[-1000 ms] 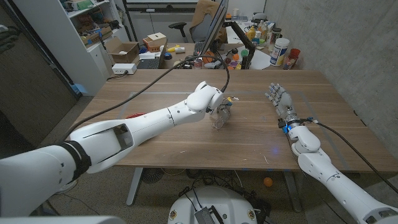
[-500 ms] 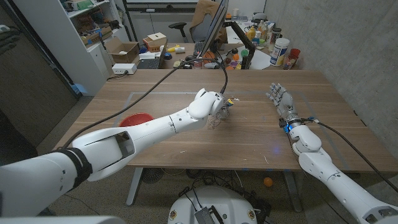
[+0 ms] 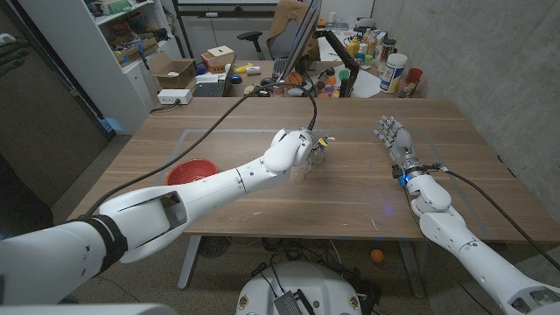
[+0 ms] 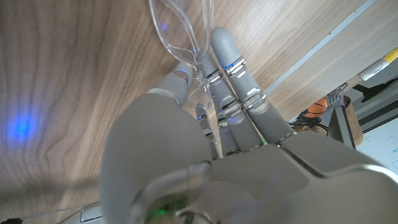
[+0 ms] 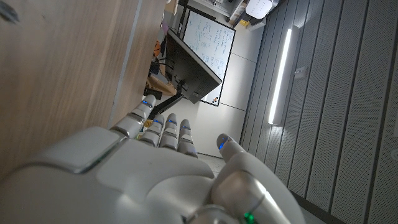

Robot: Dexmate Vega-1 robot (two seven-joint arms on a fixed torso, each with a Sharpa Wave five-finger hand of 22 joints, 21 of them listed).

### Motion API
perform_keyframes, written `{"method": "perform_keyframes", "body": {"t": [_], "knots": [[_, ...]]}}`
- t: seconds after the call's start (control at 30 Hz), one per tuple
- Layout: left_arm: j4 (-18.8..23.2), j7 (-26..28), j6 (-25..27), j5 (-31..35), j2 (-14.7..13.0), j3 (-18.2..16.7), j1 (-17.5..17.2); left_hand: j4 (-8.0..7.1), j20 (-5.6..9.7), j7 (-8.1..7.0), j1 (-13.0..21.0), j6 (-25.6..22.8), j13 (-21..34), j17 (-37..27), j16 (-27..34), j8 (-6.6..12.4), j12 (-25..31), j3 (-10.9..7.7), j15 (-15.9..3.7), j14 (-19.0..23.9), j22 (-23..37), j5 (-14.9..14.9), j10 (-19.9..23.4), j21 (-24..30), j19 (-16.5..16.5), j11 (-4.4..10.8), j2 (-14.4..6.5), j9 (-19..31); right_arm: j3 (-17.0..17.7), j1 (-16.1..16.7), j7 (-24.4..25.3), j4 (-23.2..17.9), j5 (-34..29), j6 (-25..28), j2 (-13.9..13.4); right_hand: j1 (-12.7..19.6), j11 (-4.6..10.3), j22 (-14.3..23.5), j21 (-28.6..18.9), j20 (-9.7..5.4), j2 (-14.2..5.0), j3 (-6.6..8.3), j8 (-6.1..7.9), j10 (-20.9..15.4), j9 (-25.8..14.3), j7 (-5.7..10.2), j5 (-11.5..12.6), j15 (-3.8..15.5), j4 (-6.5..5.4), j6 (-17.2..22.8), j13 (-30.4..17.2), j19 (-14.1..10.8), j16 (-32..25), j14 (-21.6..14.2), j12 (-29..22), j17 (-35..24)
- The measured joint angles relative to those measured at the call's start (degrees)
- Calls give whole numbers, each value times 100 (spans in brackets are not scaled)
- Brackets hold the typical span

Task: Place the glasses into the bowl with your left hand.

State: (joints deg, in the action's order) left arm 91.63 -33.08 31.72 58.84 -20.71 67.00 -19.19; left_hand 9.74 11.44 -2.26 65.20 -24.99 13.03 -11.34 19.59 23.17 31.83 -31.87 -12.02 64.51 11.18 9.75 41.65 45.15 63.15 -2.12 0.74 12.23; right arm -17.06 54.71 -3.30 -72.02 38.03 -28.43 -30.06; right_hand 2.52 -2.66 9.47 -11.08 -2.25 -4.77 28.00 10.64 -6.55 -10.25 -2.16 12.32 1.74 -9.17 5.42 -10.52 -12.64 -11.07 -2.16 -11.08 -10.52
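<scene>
The clear glasses [image 4: 186,37] are held in the left hand [image 3: 302,149], pinched between its fingers [image 4: 233,65] above the middle of the wooden table [image 3: 350,188]. In the head view the glasses [image 3: 317,156] are mostly hidden behind the hand, and only a faint transparent edge can be made out. In the left wrist view one lens and part of the frame are seen; the rest is cut off at the picture's edge. The red bowl [image 3: 191,171] is seen on the table near the left forearm, partly covered by it. The right hand [image 3: 394,138] is kept apart at the table's right side, fingers straight and spread, nothing held.
</scene>
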Motion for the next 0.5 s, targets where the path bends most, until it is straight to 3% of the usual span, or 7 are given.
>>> {"method": "perform_keyframes", "body": {"t": [0.5], "knots": [[218, 350, -134, -96, -194, -144, -53, 1, -1, 1, 54, -43, 16, -1, -12, -39, -39, 94, -65, 86, 0, -18, 38, 66, 0, 83, 52, 2, -35, -41, 57, -31, -76, 77, -4, 0, 0, 0, 0, 0, 0, 0, 0, 0, 0, 0, 0, 0, 0, 0, 0, 0, 0, 0, 0, 0]]}}
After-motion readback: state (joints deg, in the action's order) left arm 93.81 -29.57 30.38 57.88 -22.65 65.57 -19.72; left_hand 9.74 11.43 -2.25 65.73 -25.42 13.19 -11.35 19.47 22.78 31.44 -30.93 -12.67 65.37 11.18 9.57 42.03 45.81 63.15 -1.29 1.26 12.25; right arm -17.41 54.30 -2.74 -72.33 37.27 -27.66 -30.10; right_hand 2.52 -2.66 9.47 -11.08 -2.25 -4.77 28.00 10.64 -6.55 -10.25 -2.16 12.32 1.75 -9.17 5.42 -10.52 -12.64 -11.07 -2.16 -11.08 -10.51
